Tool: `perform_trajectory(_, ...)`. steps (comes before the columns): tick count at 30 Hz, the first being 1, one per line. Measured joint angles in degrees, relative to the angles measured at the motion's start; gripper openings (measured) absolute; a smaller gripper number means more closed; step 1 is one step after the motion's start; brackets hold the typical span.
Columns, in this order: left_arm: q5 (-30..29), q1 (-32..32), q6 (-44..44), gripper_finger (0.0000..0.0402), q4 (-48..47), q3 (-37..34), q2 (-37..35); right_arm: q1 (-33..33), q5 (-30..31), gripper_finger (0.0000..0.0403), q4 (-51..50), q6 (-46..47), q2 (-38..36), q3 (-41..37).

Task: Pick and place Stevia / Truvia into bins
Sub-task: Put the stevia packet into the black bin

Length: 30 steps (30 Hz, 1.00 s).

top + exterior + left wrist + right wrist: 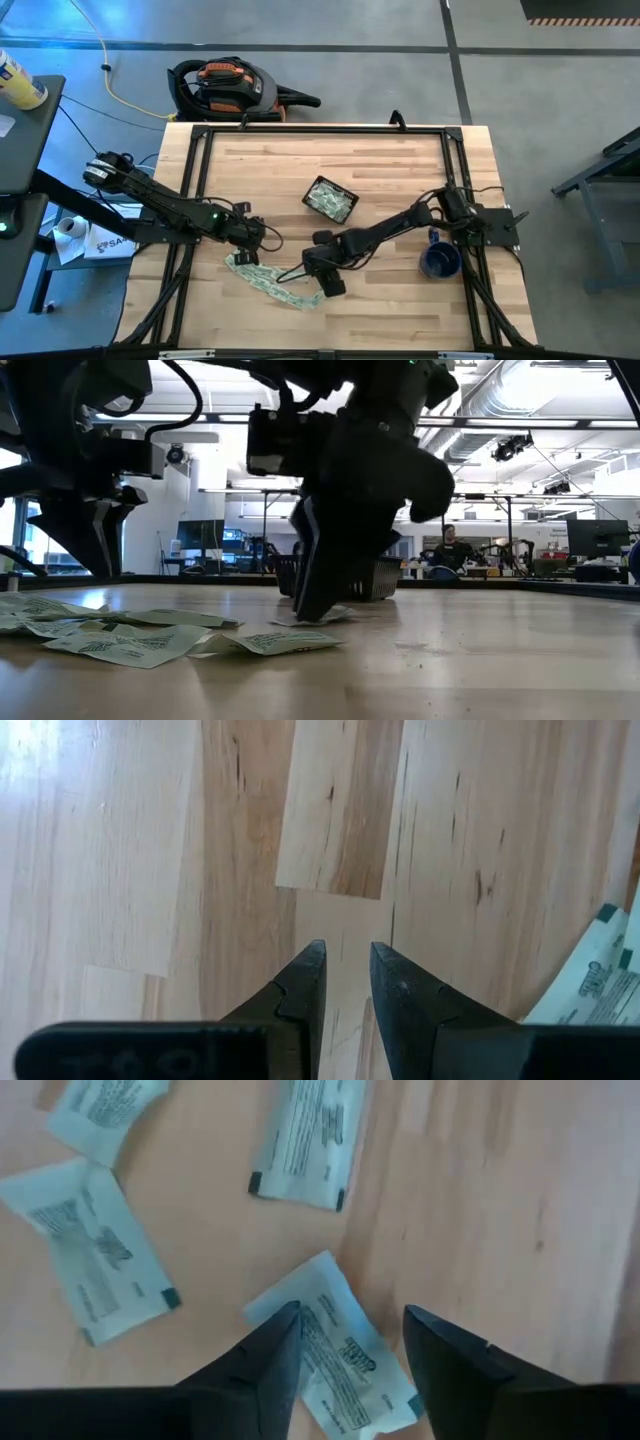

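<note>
The worktop (400,310) is bare wood along its far edge and in the near right corner, so a gripper can pass freely there. The dark basket (331,199) stands near the middle, with open wood on all its sides. The blue mug (439,262) stands near the right edge, close beside the right arm. A band of sachets (265,281) lies on the near left part. The left gripper (266,239) hangs above the far end of this band, and the right gripper (331,283) is low at the other end, jaws apart over one sachet (340,1350).

Blue mug (439,262); vacuum (225,88), perhaps.
</note>
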Motion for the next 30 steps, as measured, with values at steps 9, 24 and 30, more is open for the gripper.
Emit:
perform_trajectory(9,0.0,0.02,0.0,0.0115,0.65,0.0,-0.02,-0.67,-2.27,0.0025,-11.6,20.62,-0.58,2.45)
perform_trajectory(24,-1.02,0.02,2.96,0.0115,3.91,0.0,-0.02,-11.3,34.79,0.0002,-27.41,41.1,-3.74,25.59)
perform_trajectory(30,-6.63,-1.2,-2.09,0.0115,0.56,-0.02,-2.79,-18.66,25.01,0.0001,-32.35,32.01,-3.64,24.75)
